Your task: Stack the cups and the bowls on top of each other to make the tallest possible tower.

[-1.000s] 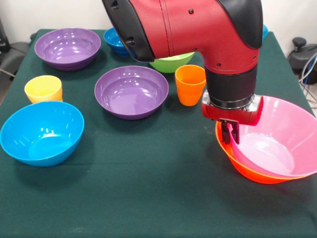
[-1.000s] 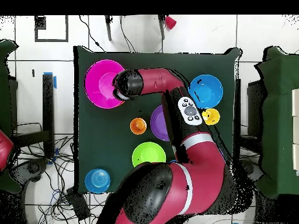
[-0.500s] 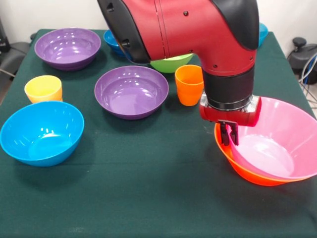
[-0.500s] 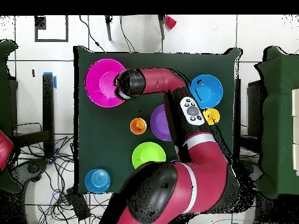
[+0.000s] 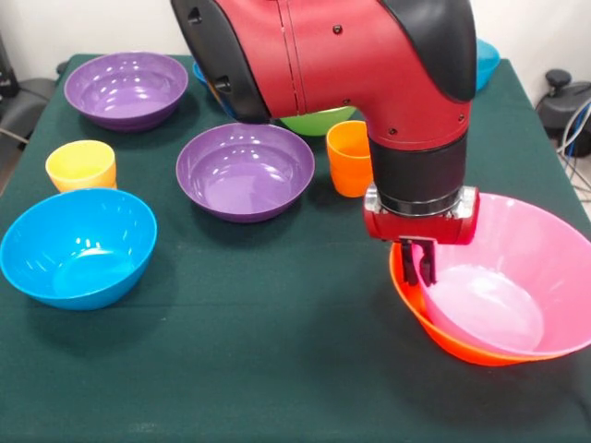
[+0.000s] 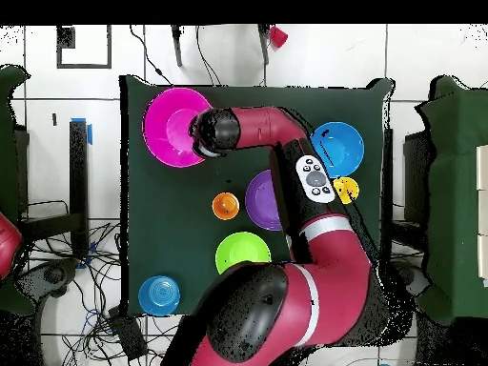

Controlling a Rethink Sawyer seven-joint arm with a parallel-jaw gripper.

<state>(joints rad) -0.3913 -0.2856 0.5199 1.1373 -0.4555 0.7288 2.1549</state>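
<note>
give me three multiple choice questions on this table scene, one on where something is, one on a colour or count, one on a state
1. Where does the large glossy pink plastic bowl sit?
A. nested in the large orange bowl
B. upside down on the table
C. inside the light blue bowl

2. How many purple plastic bowls show in the front view?
A. one
B. two
C. four

3. How does the small orange plastic cup stand?
A. on its side
B. upside down
C. upright, mouth up

Answers: 1 A, an orange rim shows under the pink one. 2 B, one far, one mid-table. 3 C, its open mouth faces up.
</note>
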